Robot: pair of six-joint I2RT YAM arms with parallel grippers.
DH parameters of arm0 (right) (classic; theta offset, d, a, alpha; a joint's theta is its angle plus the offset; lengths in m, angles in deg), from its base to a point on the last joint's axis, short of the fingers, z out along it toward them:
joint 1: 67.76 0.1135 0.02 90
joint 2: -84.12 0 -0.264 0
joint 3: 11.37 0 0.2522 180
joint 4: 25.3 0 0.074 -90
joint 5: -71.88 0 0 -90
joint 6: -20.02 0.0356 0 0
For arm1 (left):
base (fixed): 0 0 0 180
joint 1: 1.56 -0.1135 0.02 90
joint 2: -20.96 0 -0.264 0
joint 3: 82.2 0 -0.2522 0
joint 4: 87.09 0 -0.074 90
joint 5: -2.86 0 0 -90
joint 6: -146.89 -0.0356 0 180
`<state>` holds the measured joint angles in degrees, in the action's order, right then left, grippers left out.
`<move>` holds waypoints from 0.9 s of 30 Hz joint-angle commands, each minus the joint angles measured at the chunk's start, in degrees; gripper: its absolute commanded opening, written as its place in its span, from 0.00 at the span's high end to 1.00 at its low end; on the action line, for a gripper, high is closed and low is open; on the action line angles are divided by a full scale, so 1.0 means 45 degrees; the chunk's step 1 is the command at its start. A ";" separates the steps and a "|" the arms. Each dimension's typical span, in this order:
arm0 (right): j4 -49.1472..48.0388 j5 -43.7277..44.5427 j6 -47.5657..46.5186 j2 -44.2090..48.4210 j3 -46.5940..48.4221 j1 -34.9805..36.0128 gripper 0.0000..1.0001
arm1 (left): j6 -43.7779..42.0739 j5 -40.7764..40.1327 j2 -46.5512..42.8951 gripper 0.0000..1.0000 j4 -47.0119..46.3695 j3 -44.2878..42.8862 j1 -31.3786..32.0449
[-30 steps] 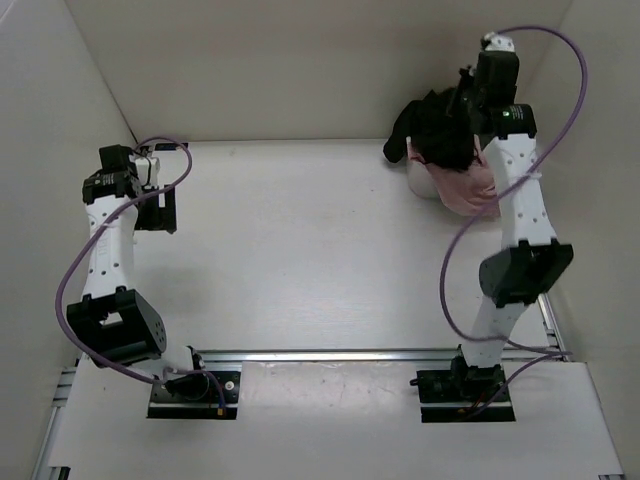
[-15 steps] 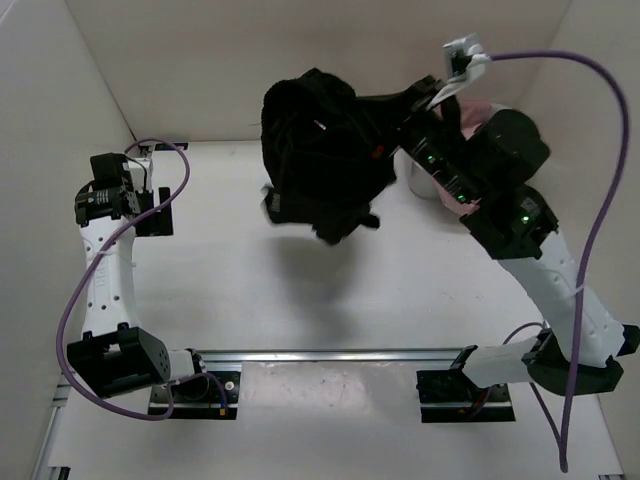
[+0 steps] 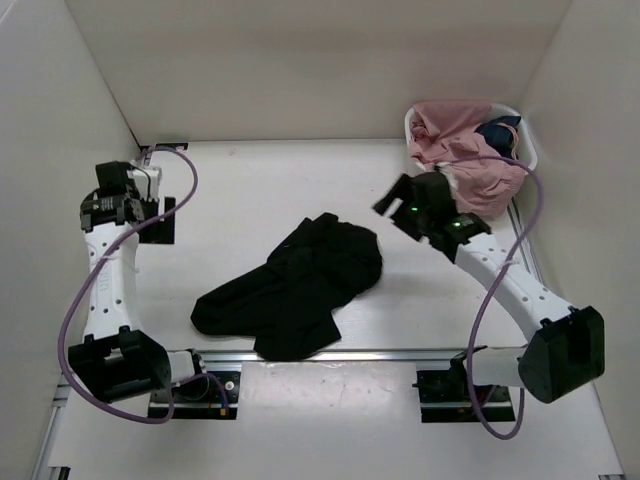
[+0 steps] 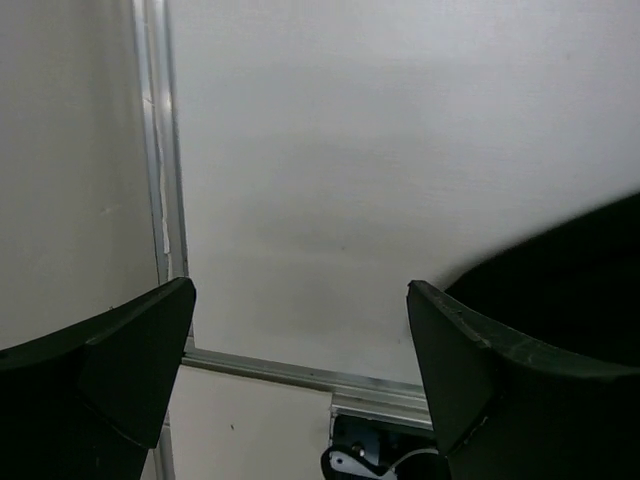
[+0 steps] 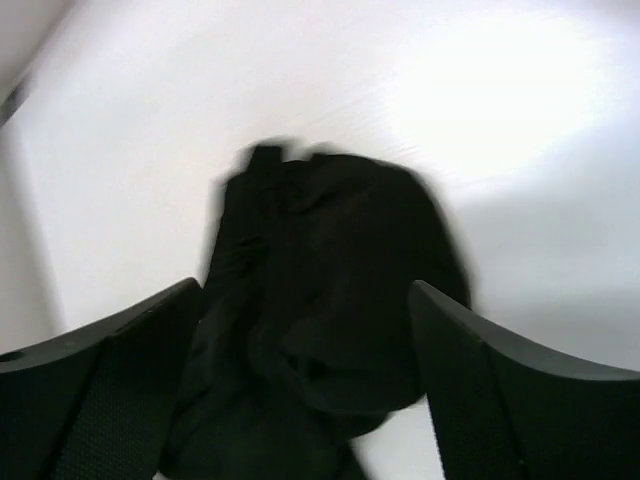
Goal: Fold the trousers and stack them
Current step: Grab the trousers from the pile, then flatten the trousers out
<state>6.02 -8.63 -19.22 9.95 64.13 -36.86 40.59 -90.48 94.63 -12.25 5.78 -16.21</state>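
Observation:
The black trousers (image 3: 290, 285) lie crumpled in a loose heap on the white table, near the front rail and left of centre. My right gripper (image 3: 392, 210) hovers just beyond their upper right end, open and holding nothing. In the right wrist view the trousers (image 5: 330, 320) fill the space below the open right gripper (image 5: 305, 288), blurred. My left gripper (image 3: 162, 218) stands open at the far left, apart from the cloth. In the left wrist view an edge of the trousers (image 4: 570, 260) shows behind the right finger of the open left gripper (image 4: 300, 287).
A white basket (image 3: 508, 108) sits in the back right corner, with a pink garment (image 3: 455, 135) and a small dark blue garment (image 3: 497, 132) in it. A metal rail (image 3: 380, 354) crosses the near edge. White walls close in the left, back and right.
The right arm swung the black trousers out from the basket corner to the table's middle, then opened and let them drop. The left arm barely shifted.

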 commanded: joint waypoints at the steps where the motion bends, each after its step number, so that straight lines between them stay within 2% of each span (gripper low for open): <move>1: 0.2652 0.1171 0.0130 0.1170 -0.0203 -0.2076 0.09 | -0.1513 0.0467 -0.0725 0.03 0.0079 0.1547 0.0288; 2: 0.2834 0.0745 -0.0396 0.1170 -0.0319 -0.2564 0.08 | -0.1748 0.0467 -0.0726 0.05 0.0079 0.1957 0.0443; 4: 0.3107 0.0625 -0.1746 0.1287 -0.0320 -0.2375 0.08 | -0.2451 0.0311 -0.0842 0.10 -0.0038 0.3300 0.0444; 6: 0.3109 0.0624 -0.2119 0.1287 -0.0320 -0.2101 0.08 | -0.2842 0.0311 -0.0844 0.11 -0.0193 0.4261 0.0599; 10: 0.2154 -0.0876 -0.2412 0.0683 -0.0633 -0.1556 0.12 | -0.3117 -0.0877 -0.0980 0.13 -0.0836 0.6566 0.2020; 14: 0.2697 -0.0765 -0.2743 -0.1244 0.0126 -0.0228 0.13 | -0.3234 -0.2732 -0.1234 0.13 -0.2515 0.8968 0.3391; 15: 0.3086 -0.0569 -0.2919 -0.1696 0.0690 0.0104 0.10 | -0.3235 -0.3007 -0.1118 0.13 -0.2828 0.9746 0.3606; 19: 0.4181 0.1089 -0.4013 -0.4098 0.2854 0.1627 0.07 | -0.2826 -0.3302 -0.0357 0.13 -0.3962 1.0495 0.4466; 21: 0.4650 0.1229 -0.4519 -0.5622 0.3932 0.1824 0.07 | -0.2475 -0.3302 0.0401 0.13 -0.4236 1.0496 0.4720; 22: 0.5251 0.1461 -0.4523 -0.6497 0.4923 0.1961 0.07 | -0.2473 -0.3302 0.0677 0.16 -0.4353 1.0496 0.4915; 24: 0.5607 0.1464 -0.4892 -0.7167 0.5556 0.1963 0.07 | -0.2142 -0.3302 0.1476 0.22 -0.4470 1.0224 0.5189; 25: 0.5609 0.1348 -0.4894 -0.7576 0.5732 0.2079 0.07 | -0.1967 -0.3128 0.1693 0.37 -0.4472 1.0223 0.5190; 27: 0.5609 0.1210 -0.4894 -0.7813 0.5734 0.2080 0.07 | -0.1849 -0.2914 0.2045 0.59 -0.4472 1.0106 0.5190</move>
<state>26.50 -4.87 -38.72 -24.10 87.58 -27.51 29.16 -106.52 100.66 -22.32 50.04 6.91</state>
